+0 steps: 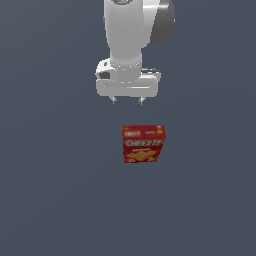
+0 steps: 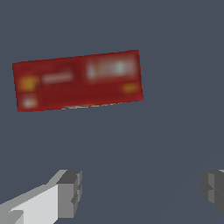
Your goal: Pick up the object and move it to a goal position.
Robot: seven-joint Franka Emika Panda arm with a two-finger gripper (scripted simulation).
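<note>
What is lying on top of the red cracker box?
Nothing rests on the red rectangular Cheez-It cracker box; its upper face shows bare in the wrist view. The open end effector is apart from it. Its underside is hidden.

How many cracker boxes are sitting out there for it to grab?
1. The red Cheez-It box stands upright on the grey floor, apart from the open end effector. Nothing in either view could hide another.

White arm (image 1: 131, 35) entering from top centre of frame. Gripper (image 1: 127, 100) pointing down, fingertips spread apart, nothing between. Red Cheez-It box (image 1: 143, 143) upright just below centre (front facing camera), apart from gripper. Plain grey-blue floor (image 1: 50, 190) all round.
</note>
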